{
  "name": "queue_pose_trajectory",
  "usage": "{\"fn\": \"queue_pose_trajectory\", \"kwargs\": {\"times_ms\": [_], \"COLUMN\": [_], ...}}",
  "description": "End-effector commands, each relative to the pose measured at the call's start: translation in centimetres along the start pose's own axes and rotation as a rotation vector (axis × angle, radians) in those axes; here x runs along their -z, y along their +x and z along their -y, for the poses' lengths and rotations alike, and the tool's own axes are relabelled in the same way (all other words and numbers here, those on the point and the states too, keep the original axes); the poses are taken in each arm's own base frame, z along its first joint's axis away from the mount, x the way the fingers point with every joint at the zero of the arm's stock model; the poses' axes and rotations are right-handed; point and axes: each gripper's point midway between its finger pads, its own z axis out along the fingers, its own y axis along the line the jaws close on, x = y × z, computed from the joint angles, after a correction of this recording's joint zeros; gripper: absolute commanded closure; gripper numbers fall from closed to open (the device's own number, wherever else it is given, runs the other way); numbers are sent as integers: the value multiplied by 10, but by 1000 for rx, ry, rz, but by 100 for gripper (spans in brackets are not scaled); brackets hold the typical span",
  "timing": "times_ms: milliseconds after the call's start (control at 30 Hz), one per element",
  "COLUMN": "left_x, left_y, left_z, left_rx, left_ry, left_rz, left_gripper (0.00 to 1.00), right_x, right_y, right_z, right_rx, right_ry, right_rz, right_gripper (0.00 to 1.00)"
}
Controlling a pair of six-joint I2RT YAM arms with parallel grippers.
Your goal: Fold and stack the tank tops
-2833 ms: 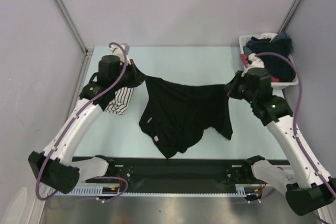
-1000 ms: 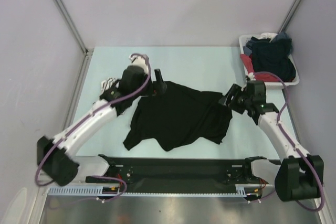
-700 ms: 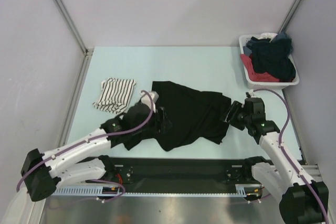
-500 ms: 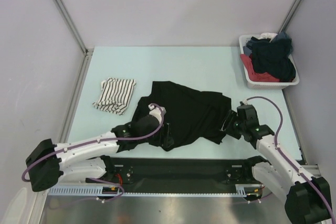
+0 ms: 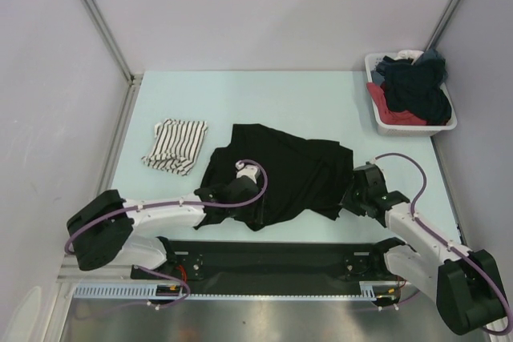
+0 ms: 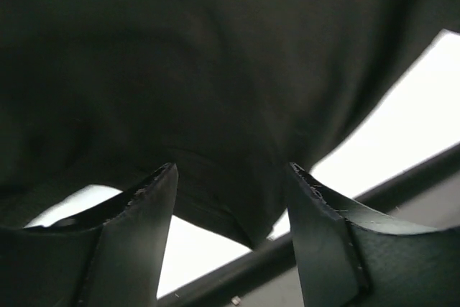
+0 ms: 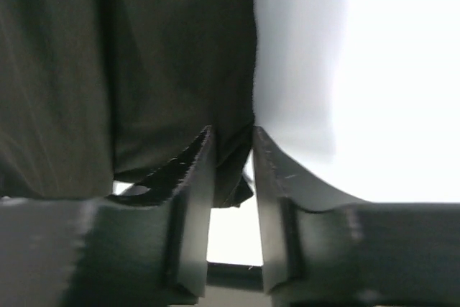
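Note:
The black tank top (image 5: pixel 296 170) lies spread and rumpled at the table's middle. The striped tank top (image 5: pixel 175 146) rests folded to its left. My left gripper (image 5: pixel 258 212) is low at the black top's near hem; in the left wrist view it (image 6: pixel 231 170) is open, its fingers straddling a hem corner of the black top (image 6: pixel 215 70) without touching it. My right gripper (image 5: pixel 349 198) sits at the top's near right corner. In the right wrist view it (image 7: pixel 233 134) is nearly closed, with the corner of the black top (image 7: pixel 165 48) between its tips.
A white basket (image 5: pixel 410 127) with several dark and red garments stands at the back right. A black rail (image 5: pixel 272 254) runs along the near edge, just below the black top's hem. Grey walls enclose the pale table (image 5: pixel 280 98).
Both arms pulled back from the top's far edge to its near edge. The left jaws opened and stay apart. The right jaws opened and are closing again at the corner. The black top lies flatter.

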Motion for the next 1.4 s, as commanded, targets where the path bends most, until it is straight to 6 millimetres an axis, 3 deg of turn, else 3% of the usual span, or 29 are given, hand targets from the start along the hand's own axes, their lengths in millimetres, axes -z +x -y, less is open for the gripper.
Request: {"fn": "queue_pose_trajectory", "kwargs": {"times_ms": [0, 67, 100, 133, 267, 567, 633, 667, 700, 733, 767, 833, 867, 933, 967, 1067, 1233, 1367], "left_x": [-5, -10, -11, -12, -10, 33, 43, 46, 47, 47, 46, 41, 42, 35, 35, 27, 18, 14], "left_y": [-25, -26, -29, -32, -45, -78, -83, -85, -85, -85, -81, -71, -73, -58, -53, -33, -11, -4], "left_z": [-7, -24, -27, -30, -55, -98, -104, -101, -97, -92, -81, -63, -56, -47, -29, 1, 24, 41], "left_rx": [22, 49, 55, 64, 112, 225, 243, 234, 212, 205, 195, 161, 147, 114, 73, 37, -8, -32], "left_ry": [-43, -75, -73, -74, -117, -182, -189, -170, -148, -124, -70, -23, -29, -57, -33, 32, 109, 154], "left_rz": [82, 79, 91, 97, 120, 304, 340, 348, 344, 343, 314, 275, 280, 227, 211, 146, 69, 31], "left_gripper": [35, 41, 45, 56, 100, 100, 99, 91, 81, 57, 48, 32, 27, 21, 21, 23, 30, 30], "right_x": [-3, -4, -5, -5, -5, 24, 30, 30, 30, 30, 28, 26, 26, 24, 23, 23, 22, 20], "right_y": [-13, -17, -19, -21, -32, -75, -82, -83, -82, -82, -79, -77, -75, -75, -72, -72, -72, -73], "right_z": [9, 8, 7, 6, 17, 37, 37, 34, 33, 32, 31, 32, 31, 31, 31, 32, 32, 32], "right_rx": [-30, -35, -36, -39, -88, -163, -156, -152, -149, -145, -139, -138, -137, -140, -140, -138, -132, -129], "right_ry": [65, 63, 56, 55, 105, 186, 178, 164, 161, 159, 154, 155, 149, 141, 142, 142, 144, 145], "right_rz": [67, 78, 80, 85, 96, 260, 282, 280, 272, 268, 250, 239, 234, 235, 228, 227, 227, 224], "right_gripper": [78, 85, 96, 100, 100, 100, 94, 90, 74, 71, 68, 66, 65, 58, 56, 55, 55, 55]}}
